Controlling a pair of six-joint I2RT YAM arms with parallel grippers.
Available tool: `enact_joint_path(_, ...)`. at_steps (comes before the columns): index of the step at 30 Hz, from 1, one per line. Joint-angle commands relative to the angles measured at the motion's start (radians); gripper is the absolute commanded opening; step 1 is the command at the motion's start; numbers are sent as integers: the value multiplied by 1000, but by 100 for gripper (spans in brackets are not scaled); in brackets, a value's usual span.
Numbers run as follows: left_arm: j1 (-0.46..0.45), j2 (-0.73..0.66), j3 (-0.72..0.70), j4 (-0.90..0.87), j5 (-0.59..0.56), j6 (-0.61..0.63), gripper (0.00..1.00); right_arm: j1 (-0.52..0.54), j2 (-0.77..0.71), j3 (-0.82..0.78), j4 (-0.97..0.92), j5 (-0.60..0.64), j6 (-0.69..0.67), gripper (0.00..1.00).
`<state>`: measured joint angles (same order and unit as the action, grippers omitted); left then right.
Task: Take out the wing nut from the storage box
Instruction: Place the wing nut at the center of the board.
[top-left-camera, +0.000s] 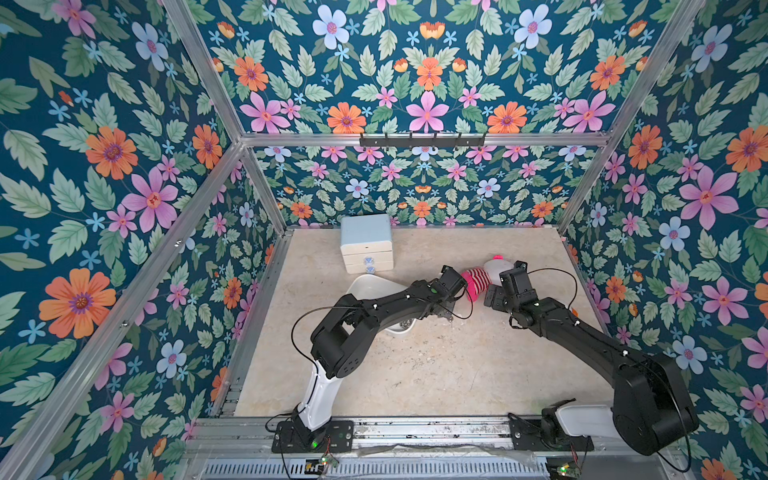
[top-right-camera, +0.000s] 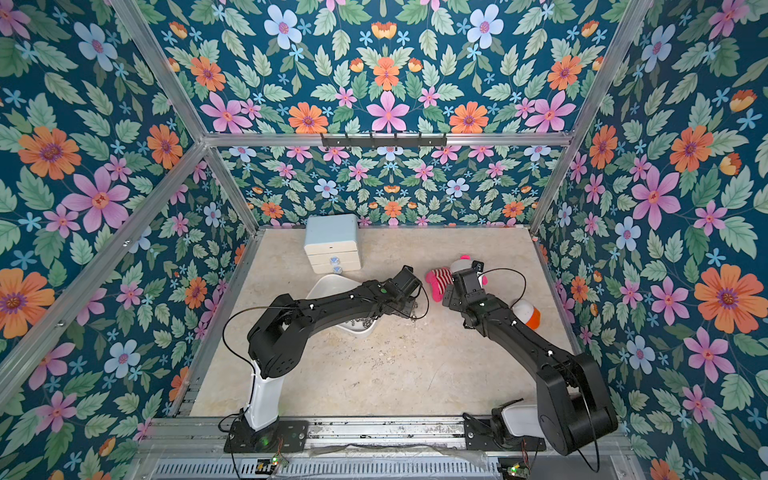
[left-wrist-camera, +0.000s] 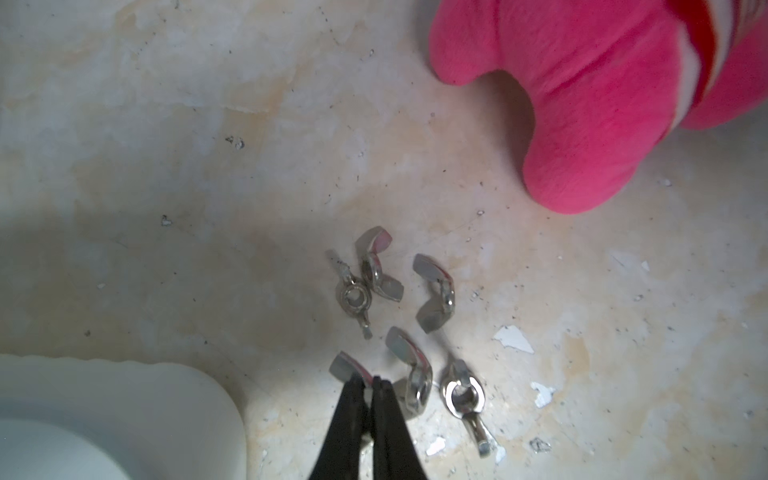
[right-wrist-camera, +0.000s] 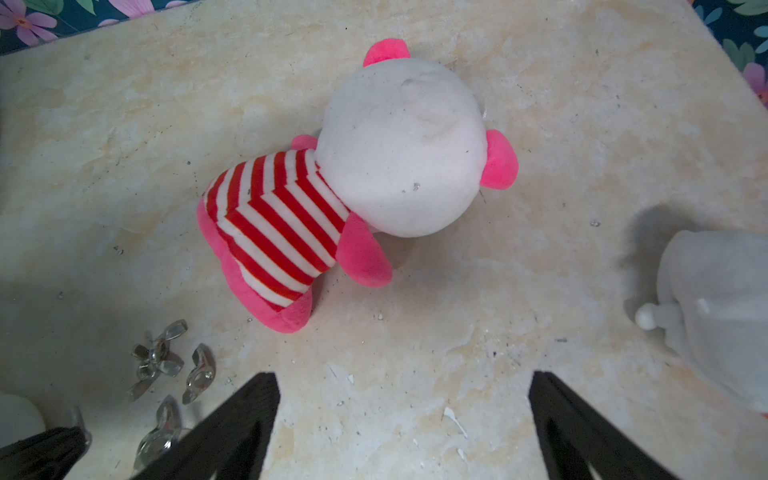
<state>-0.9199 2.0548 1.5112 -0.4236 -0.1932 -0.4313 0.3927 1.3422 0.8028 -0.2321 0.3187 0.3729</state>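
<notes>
Several silver metal wing nuts (left-wrist-camera: 434, 293) lie on the beige counter (left-wrist-camera: 208, 166) outside the white plastic storage box (left-wrist-camera: 124, 386). The left pincer (left-wrist-camera: 371, 384) clamps another, and the right pincer (right-wrist-camera: 405, 378) is spread apart.

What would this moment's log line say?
left gripper: shut on wing nut, outside storage box | right gripper: open, empty, near plush toy | other wing nuts: loose on table

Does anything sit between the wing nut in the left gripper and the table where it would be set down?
Nothing visible does. The left gripper pinches the wing nut outside the storage box, over bare table beside the loose wing nuts.
</notes>
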Motion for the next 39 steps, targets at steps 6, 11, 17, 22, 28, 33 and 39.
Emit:
enact_joint_path(6, -2, 17, -18, -14, 0, -20, 6, 0, -5, -9, 18, -2, 0, 99)
enact_joint_path(11, -2, 31, -25, -10, 6, -28, 6, 0, -9, -15, 21, -6, 1, 99)
enact_joint_path(17, -2, 39, -31, -10, -1, -32, 6, 0, -15, -19, 20, -7, 3, 99)
enact_joint_path(22, -2, 45, -33, -14, -1, -37, 6, 1, -19, -22, 21, -7, 3, 99)
enact_joint_path(28, -2, 49, -34, -15, 4, -38, 11, 0, -21, -24, 26, -10, 4, 99)
enact_joint_path(33, -2, 46, -34, -17, -1, -41, 22, 1, -24, -24, 24, -8, 4, 99)
enact_joint_path(39, -2, 40, -29, -25, -13, -41, 27, 1, -28, -26, 23, -9, 4, 99)
